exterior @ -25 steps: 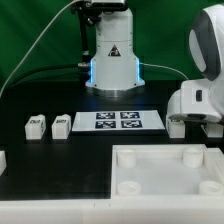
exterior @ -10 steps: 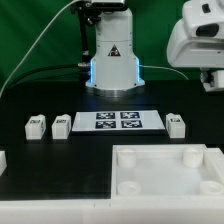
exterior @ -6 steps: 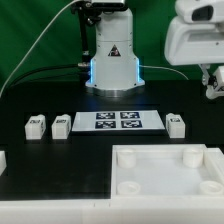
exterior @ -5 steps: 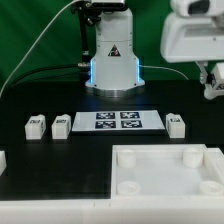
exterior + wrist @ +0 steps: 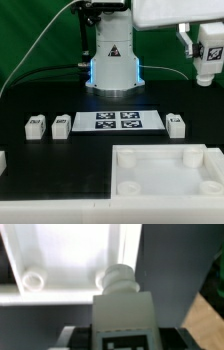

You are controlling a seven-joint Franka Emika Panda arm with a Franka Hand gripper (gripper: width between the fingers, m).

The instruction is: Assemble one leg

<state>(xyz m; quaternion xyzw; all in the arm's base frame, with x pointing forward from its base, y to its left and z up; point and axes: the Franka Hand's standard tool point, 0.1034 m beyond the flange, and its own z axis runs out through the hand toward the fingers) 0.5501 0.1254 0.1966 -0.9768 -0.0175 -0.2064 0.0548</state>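
Observation:
My gripper is high at the exterior view's upper right, shut on a leg, a small white block whose tag faces the camera. In the wrist view the gripper has a dark finger on each side of the leg. The leg's round peg end points out over the large white tray piece. Three more legs lie on the black table: two at the left and one at the right.
The marker board lies at mid-table. The large white tray piece with round sockets fills the front right. The arm's base stands behind the board. Another white part shows at the left edge.
The arm has risen from low at the right of the table to high up. The wrist has turned, and the held leg's tag now faces the camera. The legs on the table have not moved.

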